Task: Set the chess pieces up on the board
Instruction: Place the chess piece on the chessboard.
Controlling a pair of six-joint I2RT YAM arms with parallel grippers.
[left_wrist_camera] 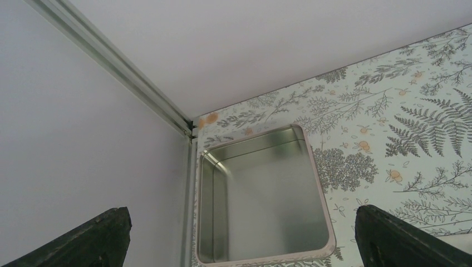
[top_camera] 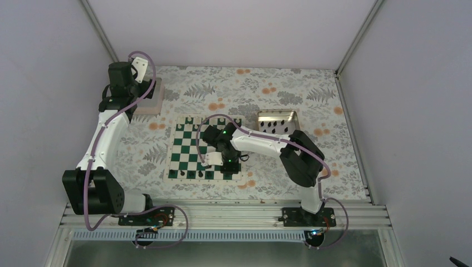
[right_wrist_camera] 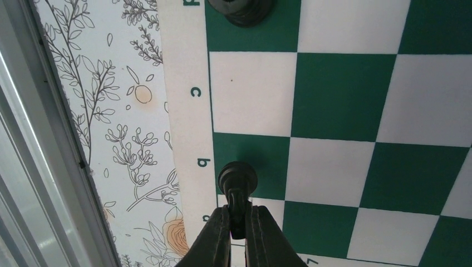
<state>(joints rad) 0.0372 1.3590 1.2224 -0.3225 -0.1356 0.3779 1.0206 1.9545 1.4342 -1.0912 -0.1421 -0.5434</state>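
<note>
The green and white board lies mid-table. My right gripper is shut on a black chess piece, held upright over the green square by the letter b at the board's edge. In the top view this gripper is above the near side of the board. Another black piece stands two squares along the same row. Several black pieces stand in the near row. My left gripper is open and empty above a pale pinkish tray; in the top view it is at the far left.
A gold-rimmed metal tray with several black pieces sits right of the board. The pinkish tray holds nothing and sits by the left wall and its aluminium post. A floral cloth covers the table.
</note>
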